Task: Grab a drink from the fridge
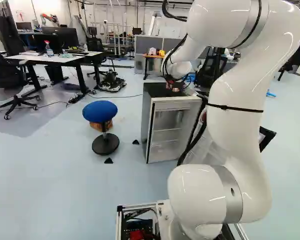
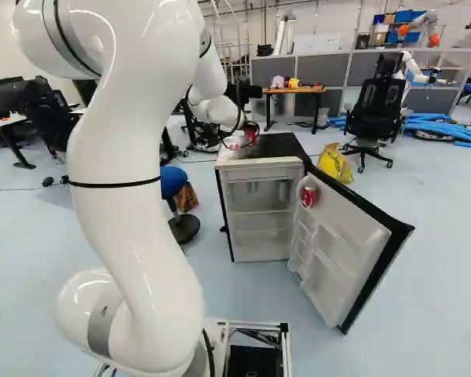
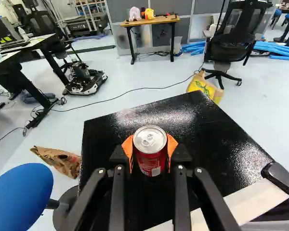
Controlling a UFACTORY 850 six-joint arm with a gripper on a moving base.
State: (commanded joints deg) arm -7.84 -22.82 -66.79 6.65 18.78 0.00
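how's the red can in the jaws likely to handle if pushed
The red can would probably roll if tipped, being round-sided. Its smooth metal may be slippery, though orange pads touch both sides. Its side looks undented, so it should feel fairly stiff.

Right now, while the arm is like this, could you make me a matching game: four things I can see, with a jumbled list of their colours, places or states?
Things:
1. gripper
2. fridge door
3. stool seat
4. yellow bag

Colours, places or states:
A. blue
B. on the floor, beyond the fridge
C. closed on a red can
D. swung open

Right pairs: 1-C, 2-D, 3-A, 4-B
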